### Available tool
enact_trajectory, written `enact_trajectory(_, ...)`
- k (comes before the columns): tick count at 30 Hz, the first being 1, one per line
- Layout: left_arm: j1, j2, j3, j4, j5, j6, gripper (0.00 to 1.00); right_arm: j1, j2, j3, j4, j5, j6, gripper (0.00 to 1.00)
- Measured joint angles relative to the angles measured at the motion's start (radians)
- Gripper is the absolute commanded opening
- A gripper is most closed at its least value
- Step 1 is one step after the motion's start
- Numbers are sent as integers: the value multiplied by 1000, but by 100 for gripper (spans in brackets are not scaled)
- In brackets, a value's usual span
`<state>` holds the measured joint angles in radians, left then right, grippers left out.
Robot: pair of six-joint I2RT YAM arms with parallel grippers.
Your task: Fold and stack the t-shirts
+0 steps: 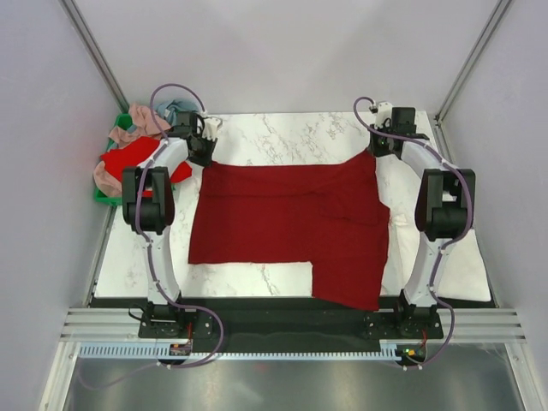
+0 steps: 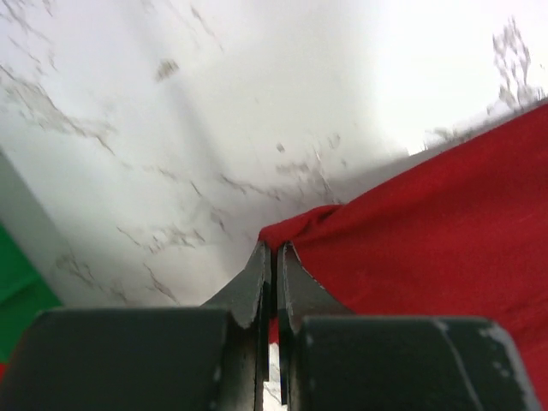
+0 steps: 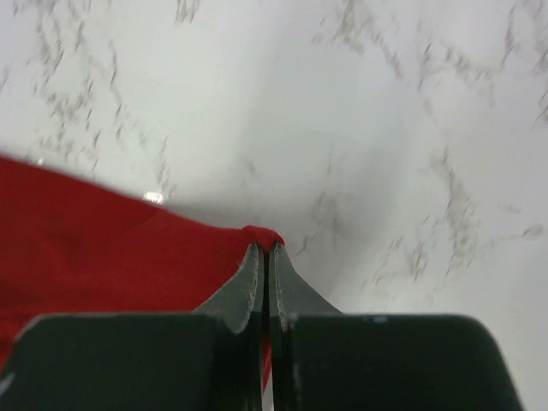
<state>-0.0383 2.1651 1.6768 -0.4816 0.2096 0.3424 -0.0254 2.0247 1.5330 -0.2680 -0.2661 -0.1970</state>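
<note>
fingers (image 2: 250,289) pinch crimson shirt (image 1: 291,218); marble table (image 1: 282,137); pale walls (image 1: 282,51)

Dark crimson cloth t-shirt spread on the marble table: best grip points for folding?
The far two corners of the dark crimson t-shirt, pinched from above, where the left gripper and right gripper are shut. It lies flat on the marble table, so only corners lift easily.
</note>
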Motion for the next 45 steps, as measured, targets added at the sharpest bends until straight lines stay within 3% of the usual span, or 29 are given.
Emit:
enact_trajectory(7,1,116,226,-3,-36,-10,2,8,169,203,60,64,-14,0)
enact_trajectory(8,1,130,249,0,-43,-13,2,10,187,220,74,72,-14,4)
enact_trajectory(10,2,156,289,1,-55,-20,3,21,224,252,89,95,-13,20)
enact_trajectory(11,2,165,301,3,-61,-22,3,26,244,267,98,112,-15,37)
enact_trajectory(14,0,185,314,11,-94,-29,18,48,285,299,105,174,-22,53)
enact_trajectory(20,-3,182,344,14,-157,-40,35,37,252,302,109,213,-1,54)
enact_trajectory(22,-3,169,346,21,-169,-42,36,9,209,279,102,214,9,52)
enact_trajectory(28,-3,87,287,7,-143,-50,28,-61,71,173,7,183,-15,44)
enact_trajectory(36,-32,81,208,-44,-122,-37,25,-37,105,141,-182,106,-83,40)
enact_trajectory(45,-69,82,191,-70,-132,-27,25,-36,113,118,-272,97,-135,38)
